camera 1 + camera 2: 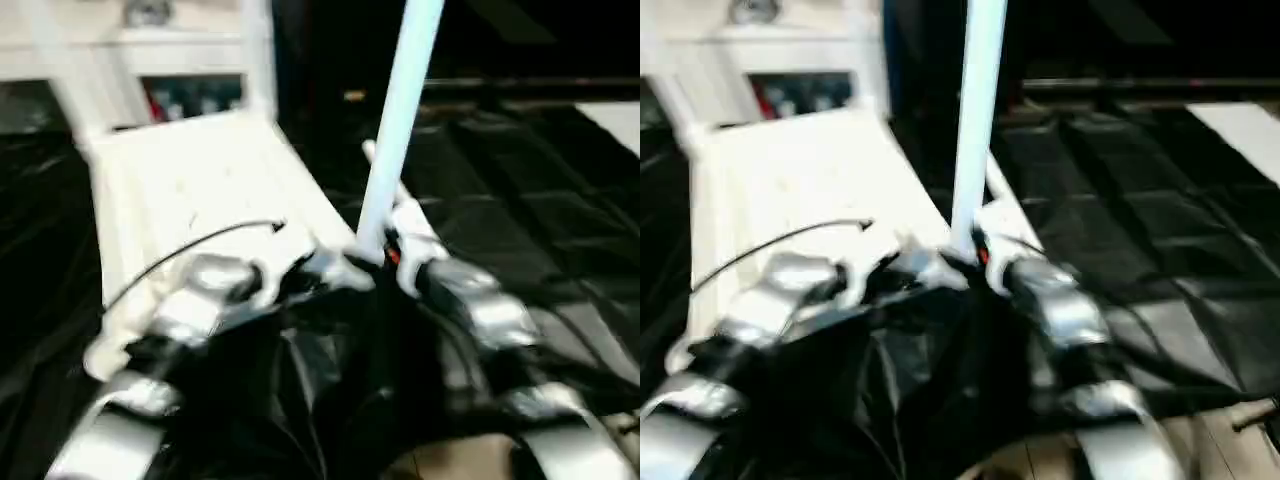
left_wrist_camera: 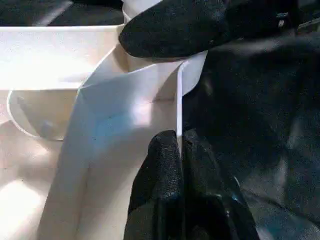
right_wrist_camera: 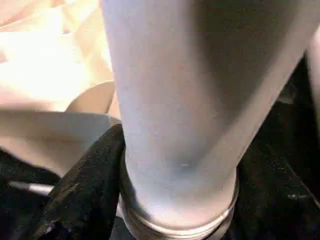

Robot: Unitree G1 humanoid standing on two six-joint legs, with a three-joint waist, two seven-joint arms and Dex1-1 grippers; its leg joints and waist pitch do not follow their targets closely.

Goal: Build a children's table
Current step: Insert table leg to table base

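The white tabletop [image 1: 200, 180] lies upside down on black sheeting. One white leg [image 1: 395, 130] stands upright in its near right corner socket. My right gripper [image 1: 395, 255] is closed around the base of that leg, and one black finger [image 3: 85, 185] presses on the leg just above its ringed foot [image 3: 180, 227]. My left gripper [image 2: 178, 142] is shut on the thin rim wall [image 2: 179, 100] of the tabletop beside the same corner. Two more legs [image 1: 60, 70] [image 1: 257, 50] rise from the far corners.
Crinkled black sheeting [image 1: 520, 200] covers the floor around the tabletop. A white cabinet [image 1: 190, 95] with coloured items inside stands behind it. A thin black cable [image 1: 200, 240] arcs over my left forearm. Pale floor [image 1: 1240, 125] shows at the near edge.
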